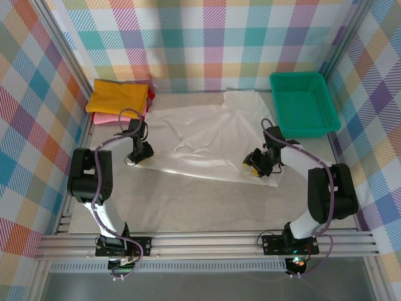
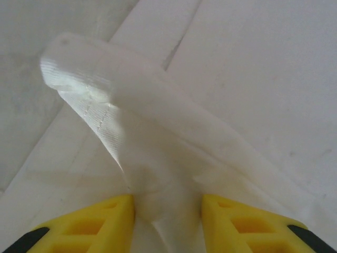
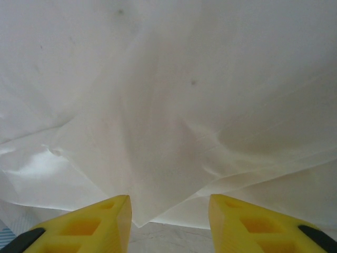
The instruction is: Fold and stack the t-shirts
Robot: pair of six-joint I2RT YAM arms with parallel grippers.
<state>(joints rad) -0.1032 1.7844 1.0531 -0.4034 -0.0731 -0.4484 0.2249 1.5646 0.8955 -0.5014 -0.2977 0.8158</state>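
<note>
A white t-shirt lies spread and creased across the middle of the table. My left gripper is down at its near-left edge. In the left wrist view its yellow fingers stand apart, with a bunched ridge of the white t-shirt running between them and a hemmed corner curling up ahead. My right gripper is at the shirt's near-right edge. It is open, and a corner of the white t-shirt lies loose between its fingers. A mustard-yellow t-shirt tops a folded stack at the back left, over a pink t-shirt.
A green plastic basket stands at the back right. A sliver of red cloth shows at the stack's right edge. Checked walls close the table on three sides. Bare grey tabletop runs along the near side, in front of the arms' bases.
</note>
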